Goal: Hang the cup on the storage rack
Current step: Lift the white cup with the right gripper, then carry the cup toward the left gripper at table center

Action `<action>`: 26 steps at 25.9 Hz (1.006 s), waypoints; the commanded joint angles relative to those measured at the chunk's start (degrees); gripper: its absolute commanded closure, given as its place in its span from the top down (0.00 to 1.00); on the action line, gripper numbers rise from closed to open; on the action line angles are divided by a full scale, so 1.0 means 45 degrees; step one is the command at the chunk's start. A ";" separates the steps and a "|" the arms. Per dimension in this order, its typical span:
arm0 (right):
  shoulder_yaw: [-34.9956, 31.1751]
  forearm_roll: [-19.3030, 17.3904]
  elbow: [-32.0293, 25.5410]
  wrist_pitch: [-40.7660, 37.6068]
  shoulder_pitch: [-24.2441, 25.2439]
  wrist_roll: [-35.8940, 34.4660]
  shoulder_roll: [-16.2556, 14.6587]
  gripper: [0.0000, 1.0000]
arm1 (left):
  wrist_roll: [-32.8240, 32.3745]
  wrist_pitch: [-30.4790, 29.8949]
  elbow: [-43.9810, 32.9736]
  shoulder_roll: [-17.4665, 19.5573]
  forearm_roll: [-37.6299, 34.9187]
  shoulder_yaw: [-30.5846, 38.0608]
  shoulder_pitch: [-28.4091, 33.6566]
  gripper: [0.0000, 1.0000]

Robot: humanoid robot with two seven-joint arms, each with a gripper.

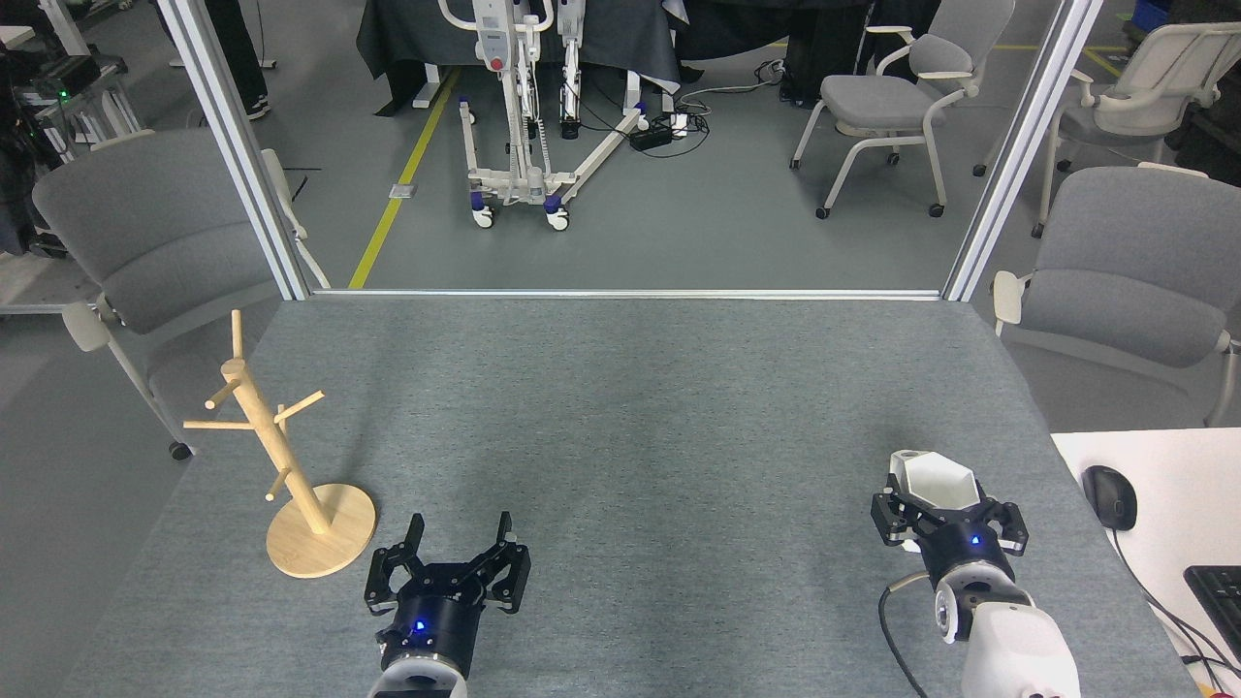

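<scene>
Table top (620, 407), centre of frame: grey cloth-like covering, matt, finely rough. Storage rack (291, 465), lower left: pale bare wood, smooth, matt. Cup (933, 483), lower right: white, matt, faceted. Left gripper (458, 535) and right gripper (945, 504): black, hard, slight sheen. Frame posts (233, 145), upper corners: brushed silver metal.

- One white cup (933, 483).
- One wooden storage rack (281, 463) (its pegs overlap too much to count surely).
- Two claws: left claw (459, 530), right claw (945, 504).
- One grey table (630, 407).
- Four grey chairs: (145, 242), (1134, 281), (902, 87), (1154, 87).
- One computer mouse (1110, 496).
- One keyboard (1220, 596), partly cut off.
</scene>
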 commanded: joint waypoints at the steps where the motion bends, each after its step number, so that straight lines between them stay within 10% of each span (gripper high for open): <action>1: 0.0000 -0.0001 0.0003 0.0000 0.0002 -0.0025 0.0001 0.97 | 0.0003 -0.0078 0.0000 0.0000 0.0000 -0.0001 0.0001 0.99; 10: -0.0019 -0.0099 0.0003 0.0000 0.0002 -0.0045 0.0021 0.84 | 0.0140 -0.0430 0.0000 -0.0039 0.0019 -0.0001 0.0098 0.99; 13: -0.0019 -0.0274 0.0003 -0.0039 0.0002 -0.0045 0.0001 0.64 | 0.0198 -0.0586 -0.0059 -0.0059 0.0000 -0.0001 0.0118 0.99; 17: -0.0039 -0.0313 -0.0016 -0.0156 -0.0018 -0.0025 0.0001 0.14 | 0.0217 -0.0957 -0.0215 -0.0078 0.0000 -0.0020 0.0118 0.99; 26: -0.0332 -0.2774 -0.2379 0.0020 -0.0018 0.1634 -0.0233 0.08 | 0.0237 -0.1621 -0.0274 -0.0020 -0.0020 -0.0645 0.0118 0.99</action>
